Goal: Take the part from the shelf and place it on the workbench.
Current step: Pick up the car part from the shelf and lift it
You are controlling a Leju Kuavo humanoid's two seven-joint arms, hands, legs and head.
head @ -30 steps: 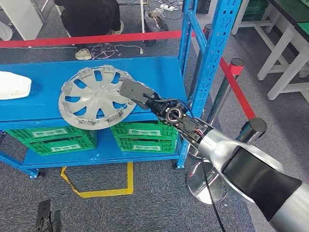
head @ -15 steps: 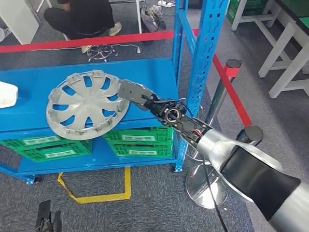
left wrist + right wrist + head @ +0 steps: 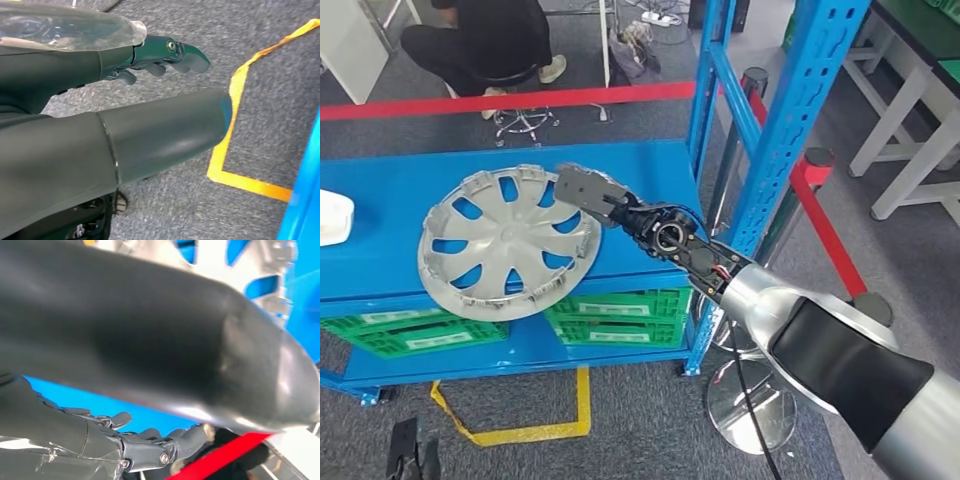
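The part is a silver hubcap (image 3: 505,243) with spoke-shaped openings, lying tilted on the blue shelf (image 3: 644,165) with its near rim hanging past the shelf's front edge. My right hand (image 3: 583,188) reaches in from the right and grips the hubcap's far right rim. In the right wrist view the thick thumb (image 3: 158,335) lies across the hubcap (image 3: 241,260), with the lighter fingers (image 3: 151,450) spread beneath. My left hand (image 3: 162,55) hangs over the grey carpet, fingers loosely extended and holding nothing.
Green crates (image 3: 622,315) fill the shelf's lower level. A white object (image 3: 331,215) lies at the shelf's left end. A blue upright (image 3: 792,130), red tape and a chrome stanchion base (image 3: 750,400) stand at the shelf's right end. White workbench legs (image 3: 916,120) are at far right; a person (image 3: 482,40) sits behind.
The hubcap has hardly moved and still overhangs the shelf's front edge. The whole view has shifted a little as the camera moved.
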